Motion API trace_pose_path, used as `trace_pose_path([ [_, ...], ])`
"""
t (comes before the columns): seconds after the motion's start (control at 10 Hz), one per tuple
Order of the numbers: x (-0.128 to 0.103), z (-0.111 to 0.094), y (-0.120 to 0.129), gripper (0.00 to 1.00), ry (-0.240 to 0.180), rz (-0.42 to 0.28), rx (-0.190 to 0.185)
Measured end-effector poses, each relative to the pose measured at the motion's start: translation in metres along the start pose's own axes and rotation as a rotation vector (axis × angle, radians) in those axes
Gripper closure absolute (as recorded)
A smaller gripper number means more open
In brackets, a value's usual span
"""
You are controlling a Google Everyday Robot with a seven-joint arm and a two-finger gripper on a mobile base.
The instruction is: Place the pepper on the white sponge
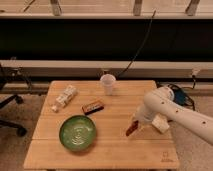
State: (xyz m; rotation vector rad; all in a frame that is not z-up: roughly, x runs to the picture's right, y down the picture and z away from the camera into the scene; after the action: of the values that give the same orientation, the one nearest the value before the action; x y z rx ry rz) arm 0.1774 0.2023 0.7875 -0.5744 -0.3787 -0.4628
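Presently noted on wooden counter [107, 152]: hand [134, 125] low at 4 o'clock of counter centre, fingers closed on the pepper [131, 129], dark red, tilted, tip near or on the surface, cannot tell which. White sponge [161, 123] just beside, at 3 o'clock of pepper, partly behind arm. Green bowl [78, 133] at 8 o'clock. Brown bar [93, 106], white cup [107, 83], printed package [64, 98] toward the far side.

Single view: looking down steeply from above the wooden table [107, 120], facing the dark wall beyond it, standing back enough to be taking in the whole tabletop. The gripper [134, 125] is sitting right of centre, arm entering from lower right.
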Motion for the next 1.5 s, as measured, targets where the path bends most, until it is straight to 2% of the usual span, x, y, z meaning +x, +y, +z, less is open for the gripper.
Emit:
trace_pose_path([
  [0.5,0.050,0.007,0.010,0.97,0.065,0.089,-0.023],
  [1.1,0.084,-0.001,0.020,0.97,0.147,0.153,-0.037],
  [1.2,0.091,-0.003,0.024,0.94,0.164,0.167,-0.042],
  [1.3,0.096,-0.004,0.027,0.86,0.179,0.184,-0.045],
  [1.5,0.105,-0.009,0.031,0.64,0.209,0.217,-0.040],
])
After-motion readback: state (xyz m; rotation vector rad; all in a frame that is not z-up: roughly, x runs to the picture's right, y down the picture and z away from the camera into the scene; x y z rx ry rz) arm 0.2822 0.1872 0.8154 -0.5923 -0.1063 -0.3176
